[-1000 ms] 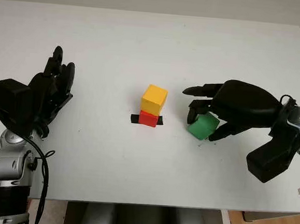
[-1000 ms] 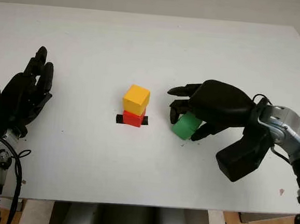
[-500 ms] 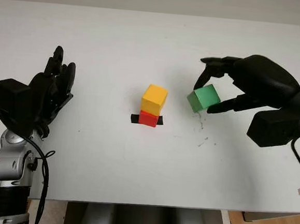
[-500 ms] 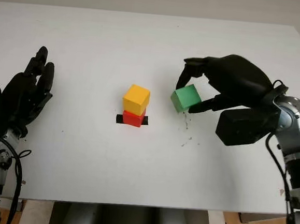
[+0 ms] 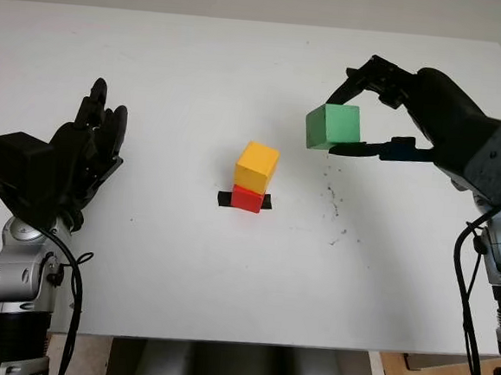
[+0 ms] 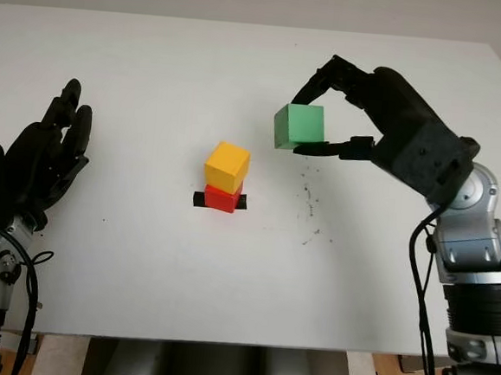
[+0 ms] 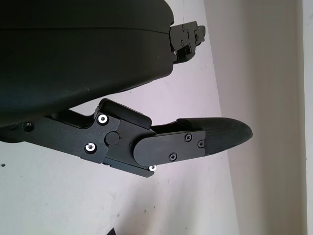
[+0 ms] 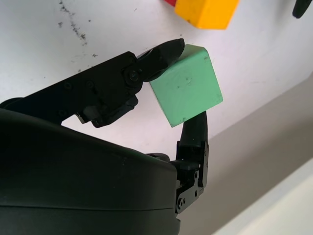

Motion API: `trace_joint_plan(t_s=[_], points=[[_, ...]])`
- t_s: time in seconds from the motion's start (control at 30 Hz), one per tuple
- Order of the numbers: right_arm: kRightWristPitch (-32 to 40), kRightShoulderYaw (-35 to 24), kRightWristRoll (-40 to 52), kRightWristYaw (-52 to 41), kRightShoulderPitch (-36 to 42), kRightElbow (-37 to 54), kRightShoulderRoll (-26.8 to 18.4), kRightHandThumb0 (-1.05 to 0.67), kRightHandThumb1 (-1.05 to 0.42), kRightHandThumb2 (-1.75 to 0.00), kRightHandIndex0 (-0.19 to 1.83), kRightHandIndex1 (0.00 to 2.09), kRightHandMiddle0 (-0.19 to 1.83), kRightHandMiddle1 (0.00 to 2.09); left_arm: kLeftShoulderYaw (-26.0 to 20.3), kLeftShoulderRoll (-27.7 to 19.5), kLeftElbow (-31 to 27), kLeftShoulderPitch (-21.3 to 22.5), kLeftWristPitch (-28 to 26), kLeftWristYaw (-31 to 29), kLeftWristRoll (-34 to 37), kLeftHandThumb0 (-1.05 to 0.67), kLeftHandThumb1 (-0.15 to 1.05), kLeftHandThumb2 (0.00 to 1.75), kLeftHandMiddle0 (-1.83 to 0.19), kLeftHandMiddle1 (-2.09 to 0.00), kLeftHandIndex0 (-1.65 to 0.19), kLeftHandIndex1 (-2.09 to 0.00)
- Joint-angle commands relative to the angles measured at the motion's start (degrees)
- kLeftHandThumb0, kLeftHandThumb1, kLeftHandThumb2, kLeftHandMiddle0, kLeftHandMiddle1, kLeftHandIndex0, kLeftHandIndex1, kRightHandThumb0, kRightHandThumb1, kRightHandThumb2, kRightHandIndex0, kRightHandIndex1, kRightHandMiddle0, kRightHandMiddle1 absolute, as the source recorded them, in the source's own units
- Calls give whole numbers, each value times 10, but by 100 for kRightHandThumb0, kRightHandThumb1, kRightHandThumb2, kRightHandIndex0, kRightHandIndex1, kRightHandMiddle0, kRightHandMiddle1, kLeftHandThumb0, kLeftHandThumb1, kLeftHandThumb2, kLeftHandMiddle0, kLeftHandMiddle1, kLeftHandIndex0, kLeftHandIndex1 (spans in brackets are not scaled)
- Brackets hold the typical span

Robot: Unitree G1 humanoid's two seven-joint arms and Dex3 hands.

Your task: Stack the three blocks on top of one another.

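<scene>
Presently, item one: the green block, pinched between the fingertips of the right hand, hung in the air well above the white table, up and to the right of the stack. Item two: the yellow block, seated on the red block, which sat on a strip of black tape; the yellow one looked twisted a little against the red. Item three: the left hand, open, parked near the table's left side.

To my eye, the placement wanted the green block carried leftward until square over the yellow top, kept level, lowered slowly until the faces met, and let go gently so the two-block stack was not nudged.
</scene>
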State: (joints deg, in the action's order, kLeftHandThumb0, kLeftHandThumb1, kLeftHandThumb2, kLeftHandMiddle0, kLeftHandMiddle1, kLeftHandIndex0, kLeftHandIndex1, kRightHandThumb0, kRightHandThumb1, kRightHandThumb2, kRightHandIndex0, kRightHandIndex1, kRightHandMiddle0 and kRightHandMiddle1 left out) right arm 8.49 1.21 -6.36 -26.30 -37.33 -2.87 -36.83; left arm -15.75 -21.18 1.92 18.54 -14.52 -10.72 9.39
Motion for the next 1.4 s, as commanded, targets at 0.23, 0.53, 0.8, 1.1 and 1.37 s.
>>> trace_joint_plan(t_s=[0.23, 0.53, 0.8, 1.1, 1.37], points=[[187, 70, -16, -157, -206, 18, -21, -29, -88, -5, 34, 7, 42, 154, 1, -5, -7, -4, -3, 1, -2, -75, 105, 55, 19, -5, 18, -5], [347, 136, -24, -230, -317, -5, 4, -27, -97, -7, 32, 5, 26, 180, 3, -9, -7, -1, -8, -1, -3, -75, 105, 55, 19, -4, 19, -5], [388, 143, -17, -216, -291, 10, 22, -36, -104, -9, 33, 6, 13, 186, 4, -5, -13, -5, -15, 0, 0, -75, 105, 55, 19, -2, 19, -2], [393, 146, -16, -192, -251, 18, 30, -41, -105, -13, 27, 3, 7, 181, 4, -5, -20, -10, -21, 2, -2, -73, 105, 56, 19, -3, 19, -4], [376, 143, 3, -190, -230, -3, 45, -39, -105, -16, 19, 0, 3, 179, 2, -4, -25, -11, -26, 6, -2, -74, 105, 55, 19, -3, 18, -4]])
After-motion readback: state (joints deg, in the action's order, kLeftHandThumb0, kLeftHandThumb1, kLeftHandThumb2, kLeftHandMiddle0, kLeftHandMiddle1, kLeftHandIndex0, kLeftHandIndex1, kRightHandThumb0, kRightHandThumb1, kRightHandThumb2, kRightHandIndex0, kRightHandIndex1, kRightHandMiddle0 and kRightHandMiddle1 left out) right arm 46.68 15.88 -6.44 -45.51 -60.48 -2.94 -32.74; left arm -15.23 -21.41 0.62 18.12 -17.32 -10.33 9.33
